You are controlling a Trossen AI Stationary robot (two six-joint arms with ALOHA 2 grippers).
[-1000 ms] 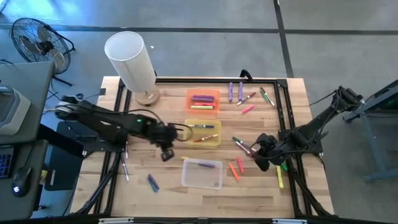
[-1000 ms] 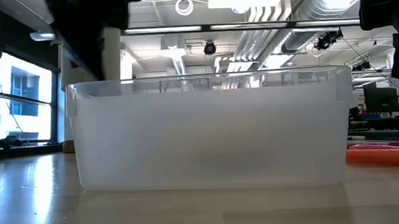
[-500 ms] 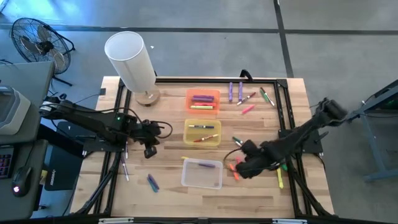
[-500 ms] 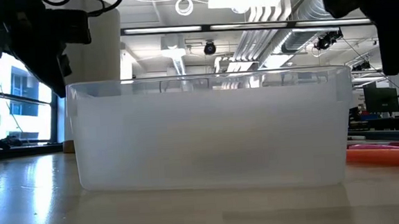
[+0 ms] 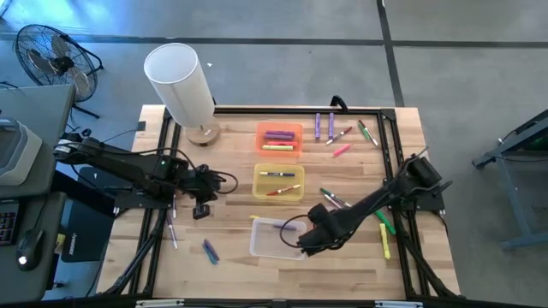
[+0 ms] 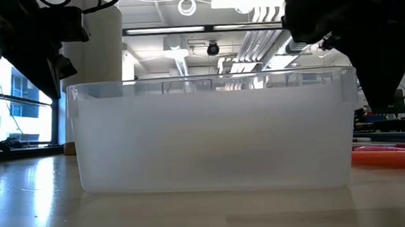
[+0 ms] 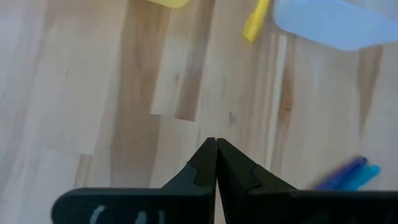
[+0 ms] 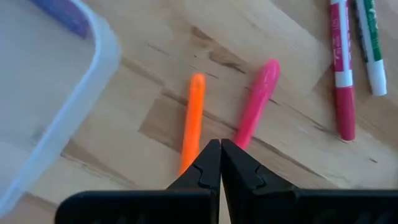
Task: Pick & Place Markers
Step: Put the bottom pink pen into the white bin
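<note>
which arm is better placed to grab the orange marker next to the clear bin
Right. The right gripper hangs shut directly over the orange marker beside the clear bin. The left gripper, also shut, sits off beyond the bin's other side.

Bare tabletop point(image 5: 342, 265) lies open along the near edge. The clear bin point(image 5: 267, 241), the right hand point(image 5: 306, 242) beside it and scattered markers point(image 5: 384, 243) crowd the middle.
</note>
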